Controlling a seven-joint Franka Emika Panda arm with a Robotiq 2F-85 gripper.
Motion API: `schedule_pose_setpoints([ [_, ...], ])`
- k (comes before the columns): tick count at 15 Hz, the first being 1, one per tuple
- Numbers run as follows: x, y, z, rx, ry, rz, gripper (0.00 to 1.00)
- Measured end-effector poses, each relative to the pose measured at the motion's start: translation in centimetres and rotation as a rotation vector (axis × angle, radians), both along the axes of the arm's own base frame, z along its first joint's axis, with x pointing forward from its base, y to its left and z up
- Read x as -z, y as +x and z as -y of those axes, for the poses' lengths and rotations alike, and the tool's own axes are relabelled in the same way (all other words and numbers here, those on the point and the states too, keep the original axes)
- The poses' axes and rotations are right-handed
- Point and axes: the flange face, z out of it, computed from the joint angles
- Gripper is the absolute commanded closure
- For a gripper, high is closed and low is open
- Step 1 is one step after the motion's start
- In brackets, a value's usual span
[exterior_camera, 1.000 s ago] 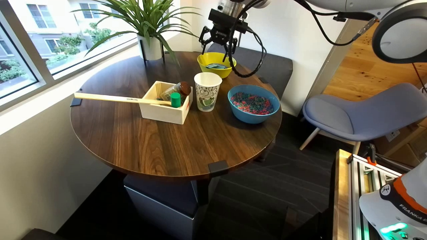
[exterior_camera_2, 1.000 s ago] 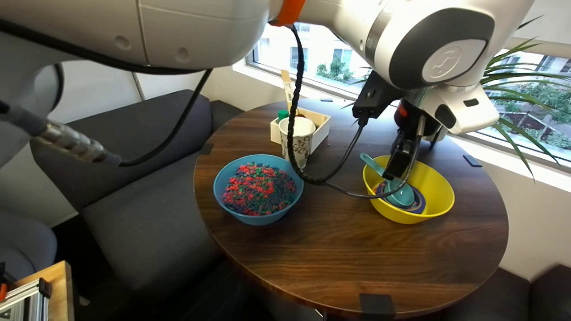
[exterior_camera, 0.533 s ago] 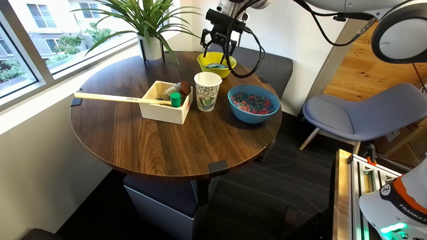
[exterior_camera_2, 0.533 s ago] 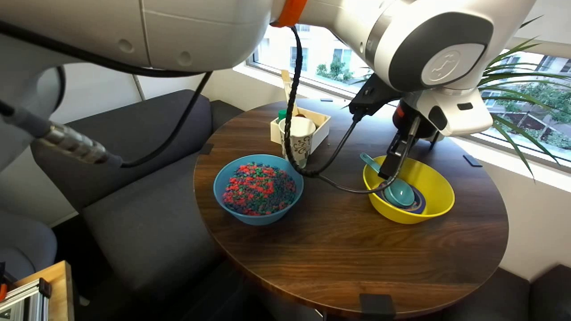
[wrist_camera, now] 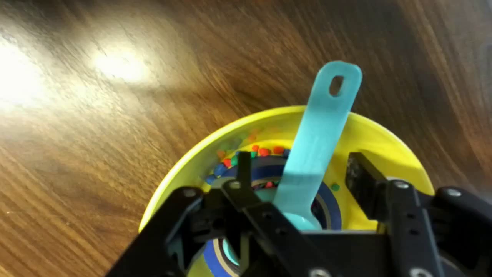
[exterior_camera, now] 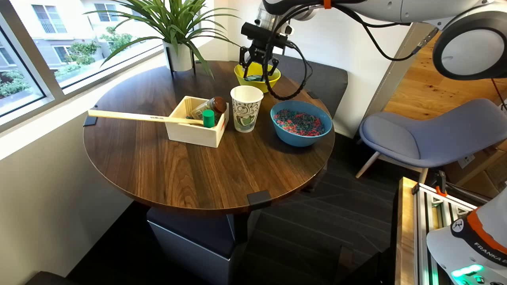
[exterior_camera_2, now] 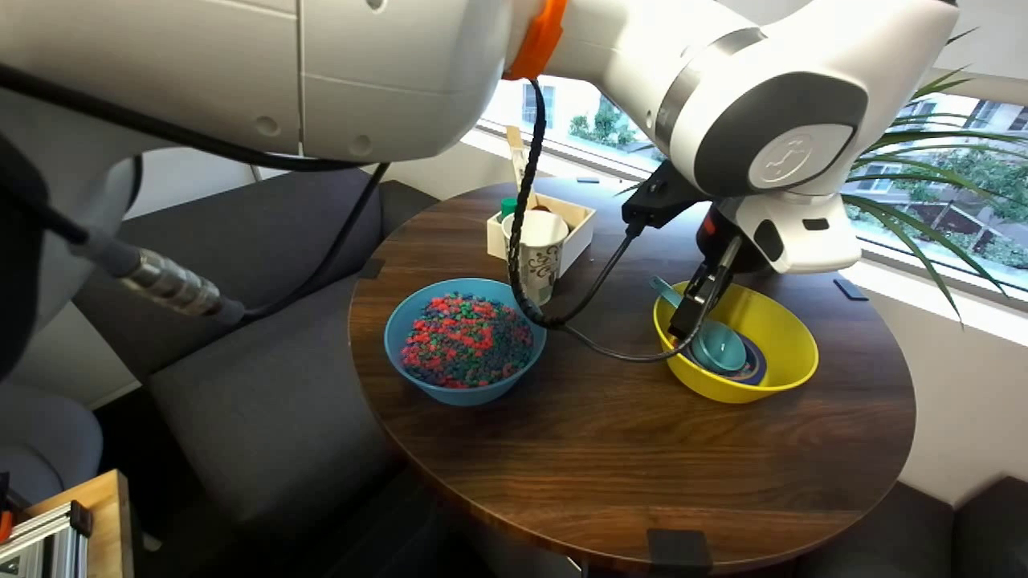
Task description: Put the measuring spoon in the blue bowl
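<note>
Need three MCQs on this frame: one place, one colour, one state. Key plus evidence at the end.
1. Where is the measuring spoon?
A) in the paper cup
B) in the yellow bowl
C) in the wooden box

2. Which colours are the bits in the blue bowl?
A) all white
B) all yellow
C) mixed, red and green included

3. How do the jaws stand?
A) open
B) shut on the spoon
C) shut, holding nothing

1 B: its scoop lies inside that bowl in an exterior view.
2 C: red and green bits show among darker ones in an exterior view.
3 A: the wrist view shows them spread, the spoon's handle between them with space on both sides.
</note>
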Motion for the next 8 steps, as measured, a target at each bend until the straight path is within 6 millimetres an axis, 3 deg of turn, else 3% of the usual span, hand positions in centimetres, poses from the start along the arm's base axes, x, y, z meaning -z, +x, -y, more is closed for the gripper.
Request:
schedule_pose_setpoints([
  [4,0.85,0.08,0.12,0.017,0.003,-0.014,0.98],
  [8,0.39,0.07,0.42,0.023,0.002,-0.007,0.98],
])
